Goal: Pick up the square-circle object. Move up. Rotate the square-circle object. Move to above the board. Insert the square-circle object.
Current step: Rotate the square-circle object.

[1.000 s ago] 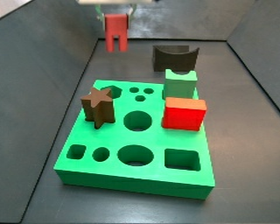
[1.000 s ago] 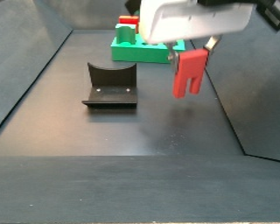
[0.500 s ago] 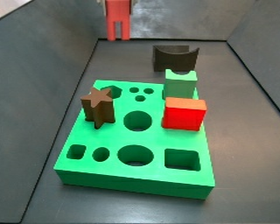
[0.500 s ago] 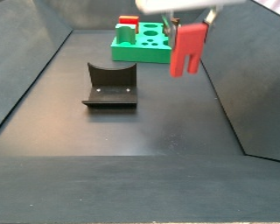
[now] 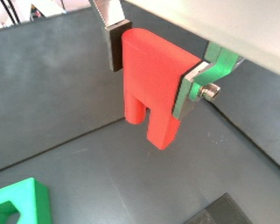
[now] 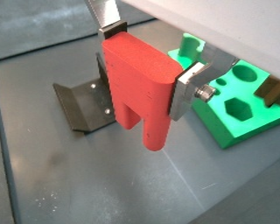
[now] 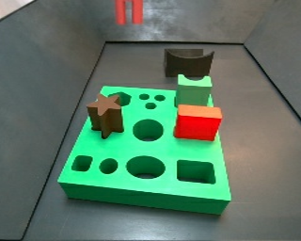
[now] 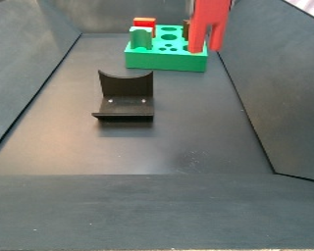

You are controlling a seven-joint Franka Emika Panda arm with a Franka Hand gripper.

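Two fingers (image 5: 112, 44) of the end effector (image 5: 154, 70) clamp the square-circle object (image 5: 154, 87), prongs down, high above the table beyond the board (image 7: 116, 155) at 12 o'clock.

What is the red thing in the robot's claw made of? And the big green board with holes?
The square-circle object, held between the gripper fingers, looks like matte plastic: even salmon-red colour, smooth faces, no grain, though painted wood is possible. The board also looks like plastic or painted wood: uniform bright green, clean-edged holes, slight sheen.
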